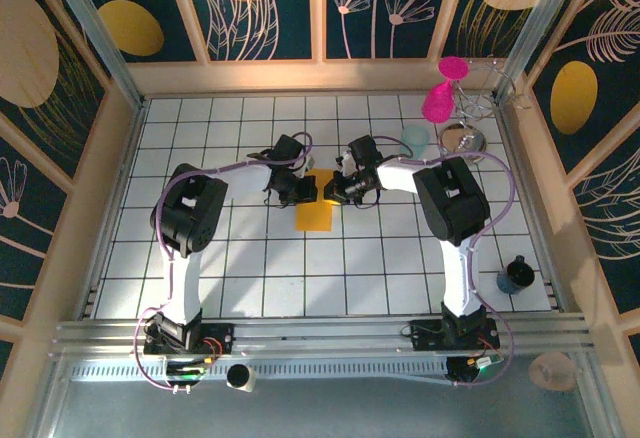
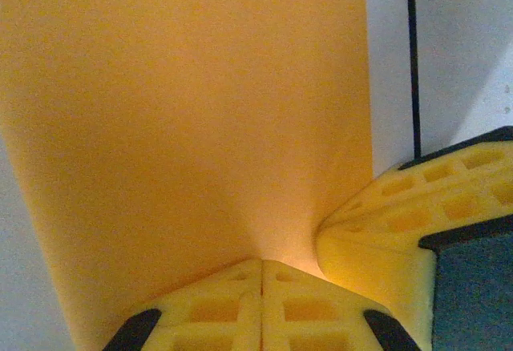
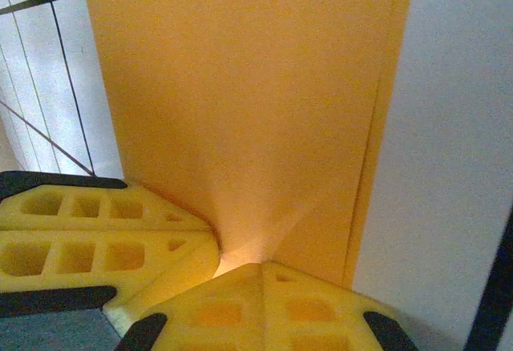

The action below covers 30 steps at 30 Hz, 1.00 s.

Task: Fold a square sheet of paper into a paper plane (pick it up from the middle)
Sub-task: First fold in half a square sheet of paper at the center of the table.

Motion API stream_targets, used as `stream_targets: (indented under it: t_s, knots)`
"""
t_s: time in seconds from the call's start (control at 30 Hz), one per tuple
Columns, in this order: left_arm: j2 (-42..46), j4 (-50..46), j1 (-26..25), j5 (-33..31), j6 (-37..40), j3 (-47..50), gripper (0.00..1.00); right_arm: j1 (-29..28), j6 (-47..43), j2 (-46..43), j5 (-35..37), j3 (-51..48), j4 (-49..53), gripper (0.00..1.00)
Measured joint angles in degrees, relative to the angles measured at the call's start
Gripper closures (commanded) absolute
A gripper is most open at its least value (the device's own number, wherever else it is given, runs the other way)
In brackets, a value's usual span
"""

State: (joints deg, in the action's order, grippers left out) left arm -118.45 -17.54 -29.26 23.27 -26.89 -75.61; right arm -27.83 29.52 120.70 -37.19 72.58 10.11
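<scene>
The square sheet of paper lies on the white tiles as a narrow orange-yellow strip, folded over on itself. A doubled edge runs down its right side in the right wrist view. My left gripper and right gripper meet near its middle. In the left wrist view the left gripper is shut, and the paper puckers up into its tips. The right gripper's fingers press in beside it. The right gripper is likewise shut on the paper, with the left fingers alongside.
A pale teal cup, a pink object and a shiny metal piece stand at the back right. A dark cup sits near the right front edge. Wooden walls ring the tiled table.
</scene>
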Motion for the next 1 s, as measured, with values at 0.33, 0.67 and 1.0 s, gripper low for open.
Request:
stream_targets:
  t_s: [0.33, 0.67, 1.0]
  knots:
    - [5.0, 2.8, 7.3, 5.2, 1.8, 8.9, 0.89, 0.2, -5.7, 2.1, -0.8, 4.3, 6.0, 0.98]
    - [12.0, 6.2, 10.4, 6.3, -4.1, 13.9, 0.89, 0.3, -8.0, 2.8, -0.9, 6.2, 8.6, 0.98]
    - [8.5, 13.0, 1.5, 9.3, -11.6, 11.9, 0.89, 0.3, -8.0, 2.8, -1.0, 6.0, 8.4, 0.98]
